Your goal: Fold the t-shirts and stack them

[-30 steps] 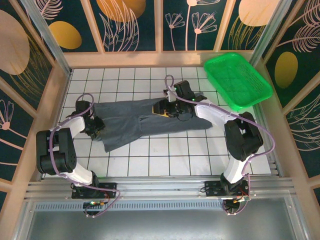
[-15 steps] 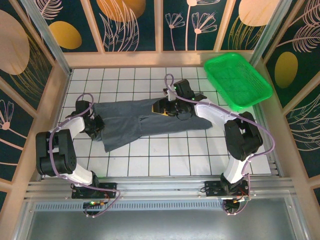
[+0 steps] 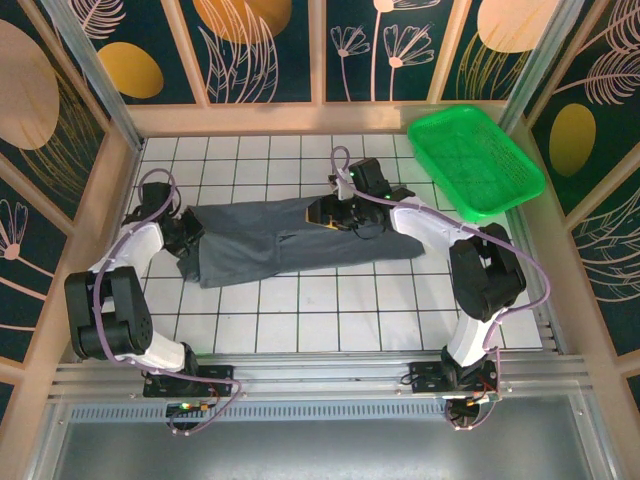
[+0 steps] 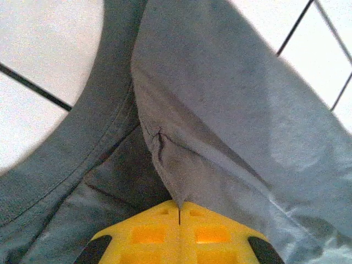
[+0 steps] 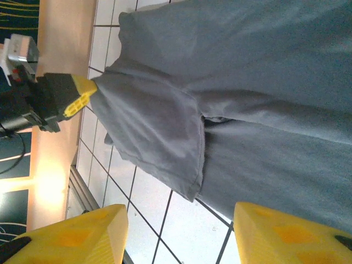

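Note:
A dark slate-grey t-shirt (image 3: 290, 240) lies spread across the white tiles, left of centre. My left gripper (image 3: 187, 235) is at its left end. In the left wrist view its yellow fingers (image 4: 148, 234) are pressed together, pinching a raised fold of the t-shirt (image 4: 231, 110). My right gripper (image 3: 335, 215) hovers over the shirt's far edge near the middle. Its yellow fingertips (image 5: 82, 234) stand wide apart, with nothing between them but tile and a hem of the shirt (image 5: 247, 82) beyond. The right wrist view also has the left gripper (image 5: 78, 96) holding the shirt's end.
A bright green plastic basket (image 3: 475, 160) sits tilted at the back right corner. Wooden walls (image 3: 95, 250) close in the tiled floor (image 3: 330, 310) on the left, back and right. A metal rail (image 3: 320, 375) runs along the near edge by the arm bases.
The left gripper has shut on the shirt's left end and moved away from the near edge, dragging the lower-left flap inward. The right arm has hardly moved.

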`<state>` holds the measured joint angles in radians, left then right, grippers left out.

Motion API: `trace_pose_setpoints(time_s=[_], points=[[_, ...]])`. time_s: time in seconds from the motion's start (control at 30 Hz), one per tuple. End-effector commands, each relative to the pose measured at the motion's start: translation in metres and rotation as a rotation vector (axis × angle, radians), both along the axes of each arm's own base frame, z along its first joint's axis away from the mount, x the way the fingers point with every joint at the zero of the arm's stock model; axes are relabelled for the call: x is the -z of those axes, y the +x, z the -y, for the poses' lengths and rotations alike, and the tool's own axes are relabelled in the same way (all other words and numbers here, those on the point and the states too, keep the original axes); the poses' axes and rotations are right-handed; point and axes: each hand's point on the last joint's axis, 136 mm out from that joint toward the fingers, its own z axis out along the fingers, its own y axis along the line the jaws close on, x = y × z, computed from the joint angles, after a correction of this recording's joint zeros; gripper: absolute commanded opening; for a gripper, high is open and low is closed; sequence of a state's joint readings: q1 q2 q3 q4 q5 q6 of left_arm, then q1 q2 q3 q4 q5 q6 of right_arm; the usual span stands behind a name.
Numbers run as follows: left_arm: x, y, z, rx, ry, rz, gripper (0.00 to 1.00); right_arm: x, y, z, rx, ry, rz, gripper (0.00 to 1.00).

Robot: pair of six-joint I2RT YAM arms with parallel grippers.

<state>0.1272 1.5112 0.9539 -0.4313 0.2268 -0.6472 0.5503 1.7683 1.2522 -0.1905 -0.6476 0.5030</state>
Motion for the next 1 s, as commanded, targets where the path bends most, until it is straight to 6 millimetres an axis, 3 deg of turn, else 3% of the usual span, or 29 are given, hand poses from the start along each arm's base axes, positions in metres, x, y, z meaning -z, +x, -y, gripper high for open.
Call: trace_pose_setpoints(time_s=[0.0,0.3,0.73,0.8,0.9,0.97], points=[[-0.008,0.011,-0.004,-0.037,-0.009,-0.021,0.0,-0.007,0.013,0.012,0.039,-0.006,0.017,0.54],[-0.002,0.048,-0.016,-0.039,0.032,-0.058,0.0,-0.005,0.012,0.02,0.054,-0.009,0.012,0.54],[0.053,0.085,-0.039,-0.041,0.136,-0.155,0.0,0.003,0.015,0.037,0.112,-0.043,0.014,0.52],[0.057,0.088,-0.04,-0.04,0.137,-0.157,0.1,0.005,0.019,0.046,0.147,-0.063,0.025,0.51],[0.044,0.089,-0.048,-0.073,0.178,-0.137,0.48,0.008,0.03,0.069,0.222,-0.101,0.038,0.41],[0.022,0.085,-0.054,-0.117,0.207,-0.098,0.55,0.013,0.041,0.092,0.288,-0.151,0.041,0.38]])
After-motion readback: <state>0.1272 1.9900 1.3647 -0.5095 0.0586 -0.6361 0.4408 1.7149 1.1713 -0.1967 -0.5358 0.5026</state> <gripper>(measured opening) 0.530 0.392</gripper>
